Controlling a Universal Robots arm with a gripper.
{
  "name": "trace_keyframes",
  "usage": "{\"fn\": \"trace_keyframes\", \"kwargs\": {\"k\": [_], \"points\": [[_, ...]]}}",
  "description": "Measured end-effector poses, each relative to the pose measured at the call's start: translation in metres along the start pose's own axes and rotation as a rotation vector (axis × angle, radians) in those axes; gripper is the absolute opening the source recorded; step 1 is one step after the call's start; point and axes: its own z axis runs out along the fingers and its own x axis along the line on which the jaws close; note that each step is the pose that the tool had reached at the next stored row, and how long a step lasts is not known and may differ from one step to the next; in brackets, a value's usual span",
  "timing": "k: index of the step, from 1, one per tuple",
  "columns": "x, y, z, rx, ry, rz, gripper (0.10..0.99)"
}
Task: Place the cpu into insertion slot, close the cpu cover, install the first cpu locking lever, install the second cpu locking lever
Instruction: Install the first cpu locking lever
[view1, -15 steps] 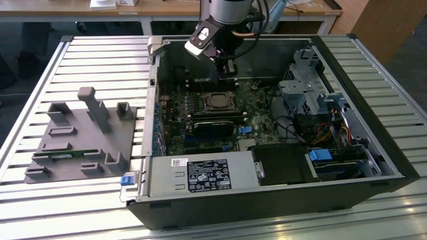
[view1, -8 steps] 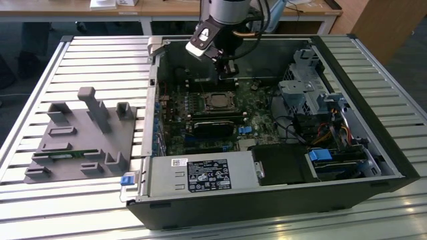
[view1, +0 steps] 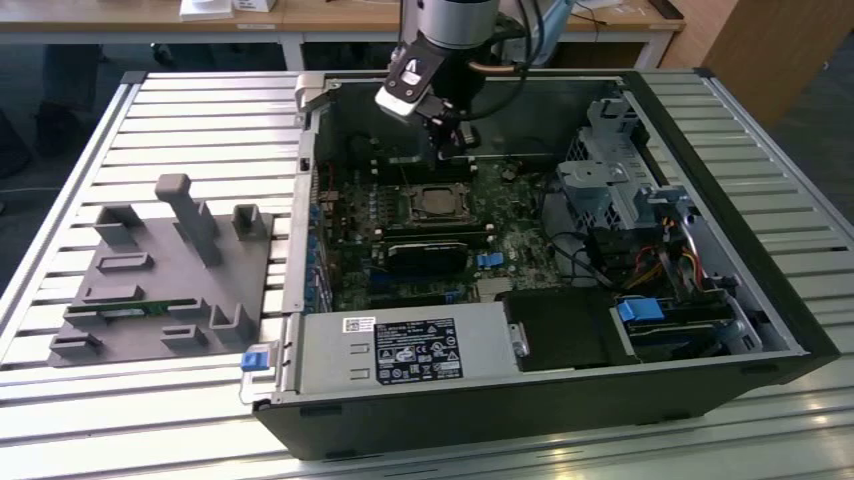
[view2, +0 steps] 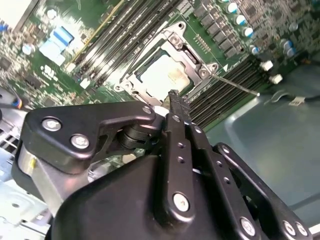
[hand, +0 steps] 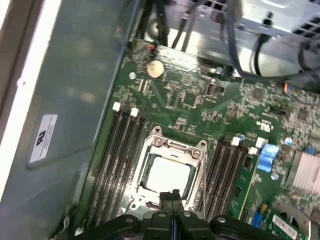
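The cpu (view1: 434, 203) (hand: 167, 175) (view2: 161, 75) lies flat in the insertion slot (hand: 146, 172) on the green board inside the open computer case. The silvery cpu cover (hand: 172, 147) (view2: 186, 50) is down, framing the chip. A thin wire lever (view2: 239, 85) sticks out from one corner of the socket. My gripper (view1: 451, 150) (hand: 174, 192) (view2: 174, 93) hangs just above the socket's edge. Its black fingers are pressed together with nothing between them.
Long memory slots (hand: 117, 160) flank the socket on both sides. A black card (view1: 430, 252), the power supply (view1: 400, 350) and a drive cage (view1: 614, 170) with cables crowd the case. A grey parts fixture (view1: 160, 270) sits on the slatted table at the exterior view's left.
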Motion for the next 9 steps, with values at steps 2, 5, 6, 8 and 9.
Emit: {"fn": "trace_keyframes", "kwargs": {"k": [2, 5, 6, 8, 9], "points": [[0.0000, 0.0000, 0.0001, 0.000, 0.0001, -0.037, 0.106], [0.0000, 0.0000, 0.0001, 0.001, 0.0000, -0.091, 0.106], [0.0000, 0.0000, 0.0001, 0.001, 0.0001, -0.109, 0.106], [0.0000, 0.0000, 0.0001, 0.002, 0.0000, -0.146, 0.106], [0.0000, 0.0000, 0.0001, 0.002, 0.0000, -0.164, 0.106]]}}
